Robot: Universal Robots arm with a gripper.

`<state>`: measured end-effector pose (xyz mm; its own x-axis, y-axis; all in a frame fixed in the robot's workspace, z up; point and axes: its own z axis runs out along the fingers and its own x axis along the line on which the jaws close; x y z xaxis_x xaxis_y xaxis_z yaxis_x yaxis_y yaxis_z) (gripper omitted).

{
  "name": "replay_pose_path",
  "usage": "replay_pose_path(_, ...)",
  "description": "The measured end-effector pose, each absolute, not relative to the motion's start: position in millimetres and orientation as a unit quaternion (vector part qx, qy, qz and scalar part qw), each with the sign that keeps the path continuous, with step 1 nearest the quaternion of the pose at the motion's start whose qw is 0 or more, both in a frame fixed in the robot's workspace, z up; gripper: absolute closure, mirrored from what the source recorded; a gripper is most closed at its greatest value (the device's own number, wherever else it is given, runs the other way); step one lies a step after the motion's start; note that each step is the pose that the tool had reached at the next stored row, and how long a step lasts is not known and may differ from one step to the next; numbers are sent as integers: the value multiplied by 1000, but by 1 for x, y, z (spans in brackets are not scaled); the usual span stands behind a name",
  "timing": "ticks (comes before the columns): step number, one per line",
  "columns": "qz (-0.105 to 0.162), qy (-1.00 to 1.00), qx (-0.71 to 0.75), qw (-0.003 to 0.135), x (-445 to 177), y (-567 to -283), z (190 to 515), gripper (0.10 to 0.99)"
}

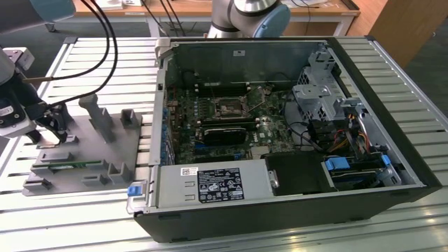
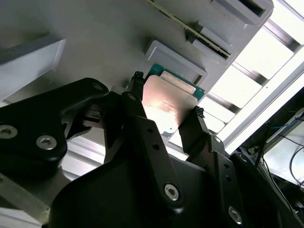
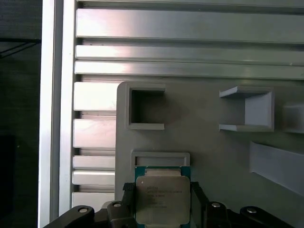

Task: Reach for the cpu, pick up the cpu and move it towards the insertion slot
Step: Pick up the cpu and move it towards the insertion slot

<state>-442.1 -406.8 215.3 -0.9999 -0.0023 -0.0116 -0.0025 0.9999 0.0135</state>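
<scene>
The cpu [image 3: 162,198], a small square chip with a pale metal top and green edges, lies between my gripper's [image 3: 161,192] two black fingers at a corner of the grey plastic fixture [image 3: 213,156]. In the second wrist view the fingertips [image 2: 137,80] touch opposite edges of the cpu [image 2: 166,102], so the gripper [image 2: 167,95] is shut on it. In the exterior view the gripper [image 1: 49,136] stands over the fixture's [image 1: 91,157] end at the exterior view's left. The insertion slot [image 1: 230,107] sits on the green motherboard inside the open computer case, far off towards the exterior view's right.
The fixture carries upright grey posts [image 1: 98,118] and a thin green memory stick [image 1: 66,167]. Black cables [image 1: 105,47] hang over the slatted metal table [image 1: 105,68]. The case wall [image 1: 162,105] stands between fixture and motherboard, with drive cages [image 1: 322,97] and a power supply [image 1: 210,184] inside.
</scene>
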Motion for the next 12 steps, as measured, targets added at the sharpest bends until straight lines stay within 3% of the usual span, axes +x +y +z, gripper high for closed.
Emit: replay_pose_path(12, 6, 1000, -1, 6, -442, -405, 225, 541)
